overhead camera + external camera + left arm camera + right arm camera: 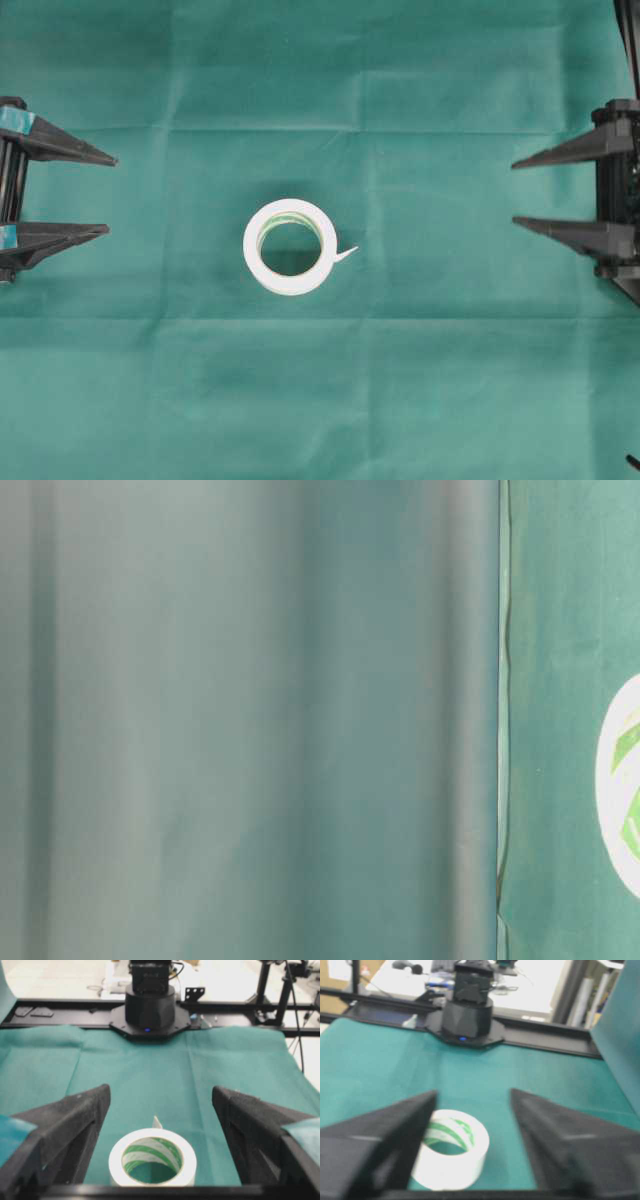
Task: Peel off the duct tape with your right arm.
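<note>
While the tape (290, 246) is lying flat on the green cloth (450, 380) in the middle of the table, both arms are waiting at the edges, well apart from it. The left gripper (112, 194) is sitting at the left edge with its fingers spread wide and holding nothing. The right gripper (513, 193) is sitting opposite at the right edge, its fingers also spread and empty.

The roll's axis is standing upright, so its hole is facing the ceiling and the green-striped core is showing inside. A short pointed tab (346, 254) is sticking out from the roll's right side, aiming toward the right gripper and slightly toward the far edge. That tab looks like the thing to catch.

For a clean start, the right gripper should probably be coming in low from the right, lining its fingertips across the tab and pinching only that thin strip, not the roll wall. Pulling away from the roll along the tab's direction would likely unwind it; the light roll may slide unless the left gripper is steadying it.
</note>
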